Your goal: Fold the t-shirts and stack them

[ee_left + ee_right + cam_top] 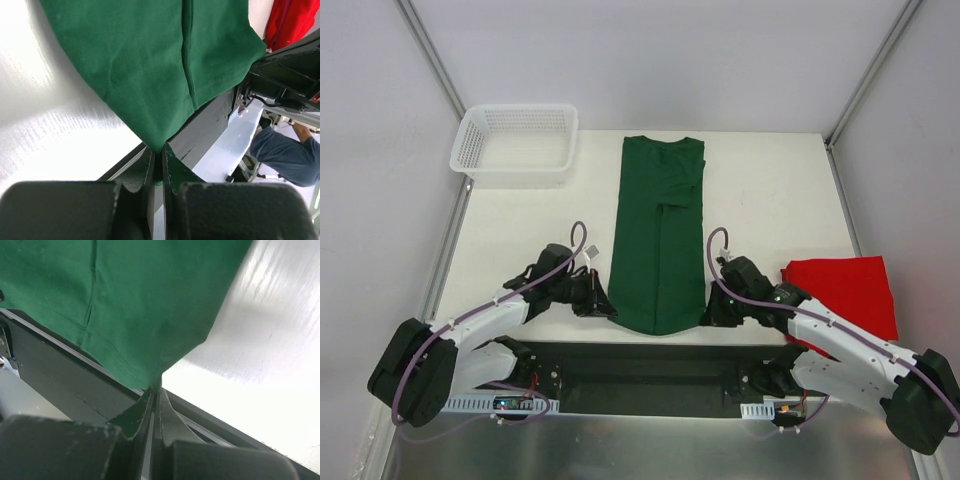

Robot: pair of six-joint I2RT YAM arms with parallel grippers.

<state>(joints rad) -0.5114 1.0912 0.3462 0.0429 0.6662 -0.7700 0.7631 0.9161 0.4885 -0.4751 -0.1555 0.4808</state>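
A dark green t-shirt lies lengthwise down the middle of the white table, its sides folded in to a long strip, collar at the far end. My left gripper is shut on the shirt's near left hem corner; in the left wrist view the green t-shirt runs into the gripper. My right gripper is shut on the near right hem corner, and the green cloth narrows into the gripper. The red t-shirt lies folded flat at the table's right edge, behind my right arm.
A white mesh basket stands at the far left corner of the table. A black base rail runs along the near edge below the hem. Metal frame posts rise at both far corners.
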